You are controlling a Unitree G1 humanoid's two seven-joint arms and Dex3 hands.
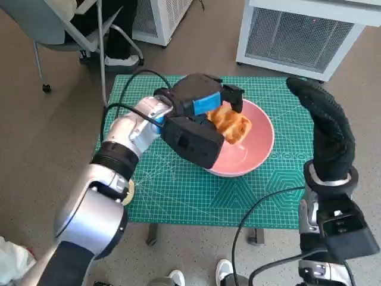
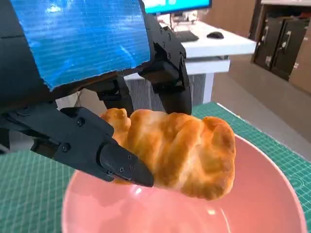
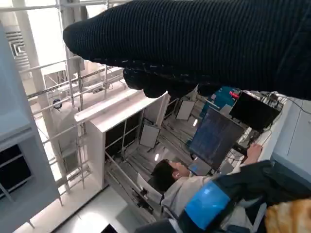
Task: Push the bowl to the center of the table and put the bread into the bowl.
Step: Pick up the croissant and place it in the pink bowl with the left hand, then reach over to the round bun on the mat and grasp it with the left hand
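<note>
Reaching in from the left, the left hand (image 1: 205, 110) holds the bread (image 1: 231, 124) over the pink bowl (image 1: 257, 149), and the left wrist view shows it plainly: black fingers (image 2: 104, 155) pinch the golden twisted loaf from both sides, lifted clear of the bowl's floor and hanging above the pink inside. Bread in the air, then, not yet down in the bowl. That bowl sits on the green cutting mat (image 1: 178, 190) covering the worktop (image 1: 196, 225), a little right of the mat's middle. To the right, the right hand (image 1: 324, 122) stands raised in its black knitted glove beside the bowl's right rim, apart from it, holding nothing; whether its fingers are spread or curled I cannot tell from these angles. The right wrist view looks past the glove at a person (image 3: 187, 187) seated by a monitor (image 3: 214, 138). Beyond the worktop on the far right stands a white cabinet (image 1: 297, 30) with a grille.
</note>
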